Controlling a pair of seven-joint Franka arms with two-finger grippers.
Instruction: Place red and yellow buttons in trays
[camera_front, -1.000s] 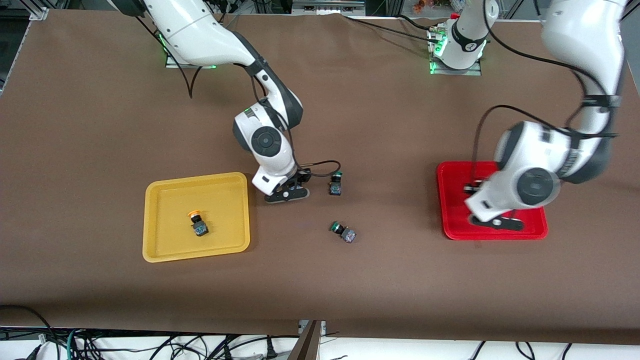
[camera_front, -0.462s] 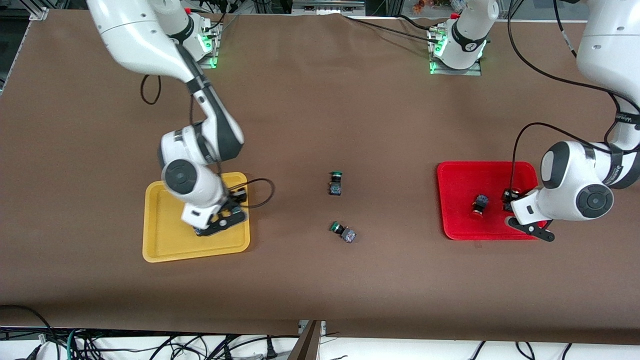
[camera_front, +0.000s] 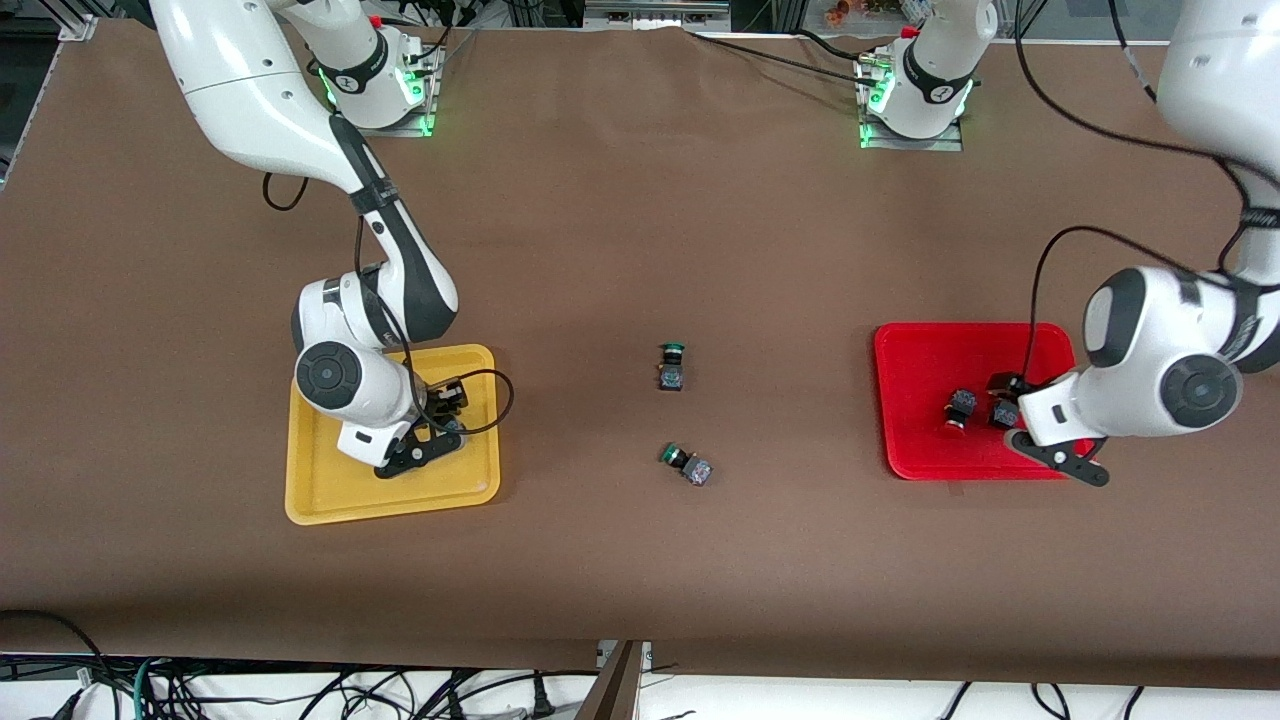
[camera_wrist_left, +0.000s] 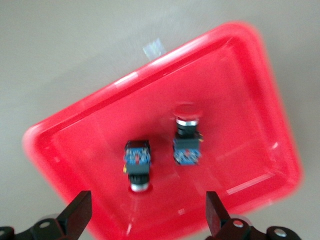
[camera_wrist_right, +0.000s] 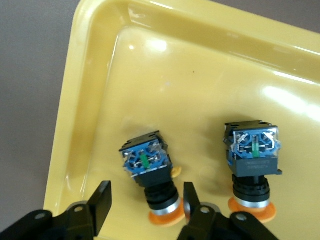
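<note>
Two red buttons (camera_wrist_left: 137, 162) (camera_wrist_left: 186, 141) lie on their sides in the red tray (camera_wrist_left: 240, 90); in the front view they (camera_front: 960, 408) (camera_front: 1003, 411) lie in that tray (camera_front: 920, 352). My left gripper (camera_wrist_left: 146, 219) (camera_front: 1056, 452) is open and empty well above the tray's edge nearest the left arm's end. Two orange-yellow buttons (camera_wrist_right: 150, 172) (camera_wrist_right: 254, 160) lie in the yellow tray (camera_wrist_right: 165, 75) (camera_front: 330, 485). My right gripper (camera_wrist_right: 147, 207) (camera_front: 415, 452) is open low over the tray, its fingers either side of one button's cap. In the front view it hides both yellow buttons.
Two green-capped switches (camera_front: 671, 367) (camera_front: 686, 465) lie on the brown table between the trays, one nearer the front camera than the other. Cables run along the table's back edge near the arm bases.
My right gripper moved from beside the green switch to low over the yellow tray, where two buttons now lie. My left gripper moved further right over the red tray, where two red buttons now lie.
</note>
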